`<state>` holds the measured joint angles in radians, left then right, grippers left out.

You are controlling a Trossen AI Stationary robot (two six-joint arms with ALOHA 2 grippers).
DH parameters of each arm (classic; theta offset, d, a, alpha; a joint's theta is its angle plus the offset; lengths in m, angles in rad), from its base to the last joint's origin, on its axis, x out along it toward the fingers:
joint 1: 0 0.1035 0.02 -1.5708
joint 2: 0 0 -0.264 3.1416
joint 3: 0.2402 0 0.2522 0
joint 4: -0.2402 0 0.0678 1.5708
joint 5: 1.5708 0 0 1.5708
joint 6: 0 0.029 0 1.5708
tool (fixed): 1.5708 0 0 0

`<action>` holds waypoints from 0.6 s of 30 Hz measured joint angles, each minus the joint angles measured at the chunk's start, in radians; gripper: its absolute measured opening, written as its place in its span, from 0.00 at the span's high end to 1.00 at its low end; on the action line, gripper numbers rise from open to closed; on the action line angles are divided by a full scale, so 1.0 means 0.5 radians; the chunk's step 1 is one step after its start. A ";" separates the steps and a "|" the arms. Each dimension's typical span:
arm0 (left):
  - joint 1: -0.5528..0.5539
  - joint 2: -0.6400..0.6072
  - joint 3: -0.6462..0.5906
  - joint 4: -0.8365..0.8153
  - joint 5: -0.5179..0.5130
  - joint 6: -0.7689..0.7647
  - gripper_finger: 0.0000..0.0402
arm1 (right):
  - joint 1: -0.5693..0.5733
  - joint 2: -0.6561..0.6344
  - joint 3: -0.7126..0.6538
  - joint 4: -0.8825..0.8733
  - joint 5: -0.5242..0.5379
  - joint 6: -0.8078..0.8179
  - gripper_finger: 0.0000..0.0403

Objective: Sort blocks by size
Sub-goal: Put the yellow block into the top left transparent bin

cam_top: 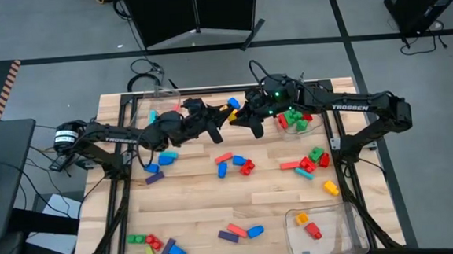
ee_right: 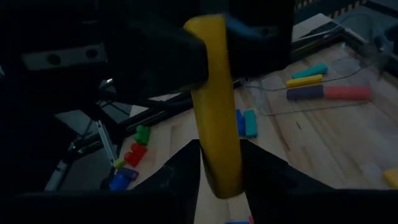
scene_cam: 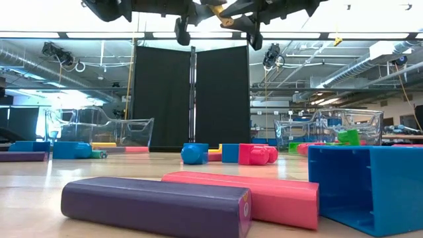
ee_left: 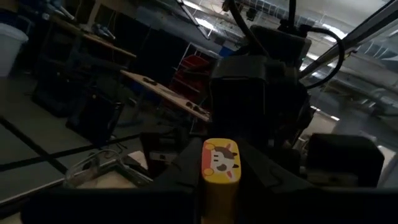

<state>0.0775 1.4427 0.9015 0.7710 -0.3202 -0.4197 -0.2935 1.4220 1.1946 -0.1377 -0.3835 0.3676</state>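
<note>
Both tools met above the tabletop's (cam_top: 191, 200) far middle, the left tool (cam_top: 224, 116) and right tool (cam_top: 241, 115) on one bar (cam_top: 232, 113) between them. Blocks (cam_top: 235, 165) lay scattered below; bins (cam_top: 321, 227) stood at corners.

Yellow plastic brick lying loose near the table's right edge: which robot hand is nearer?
Right. The right hand hangs over the far middle, leftward of the brick; the left hand is just beyond.

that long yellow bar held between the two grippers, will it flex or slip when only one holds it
The long yellow bar looks like rigid moulded plastic, so it probably won't flex. Its smooth, glossy sides may slip. The left gripper grips only one end, so the free length could sag or pivot once the right gripper lets go.
</note>
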 joint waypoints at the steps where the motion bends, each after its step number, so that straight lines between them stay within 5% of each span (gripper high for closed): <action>1: 0.009 -0.011 -0.002 -0.024 0.001 0.000 0.84 | -0.010 0.000 0.000 0.002 0.001 0.000 0.69; 12: 0.301 -0.559 -0.004 -1.060 0.014 -0.044 0.84 | -0.052 0.000 0.000 -0.151 -0.003 0.011 0.50; 18: 0.658 -0.911 -0.001 -2.006 0.014 -0.366 0.84 | -0.051 0.000 0.000 -0.215 0.104 0.010 0.50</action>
<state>0.4067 0.9874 0.9009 -0.2321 -0.3132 -0.6025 -0.3191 1.4220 1.1946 -0.2450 -0.3315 0.3725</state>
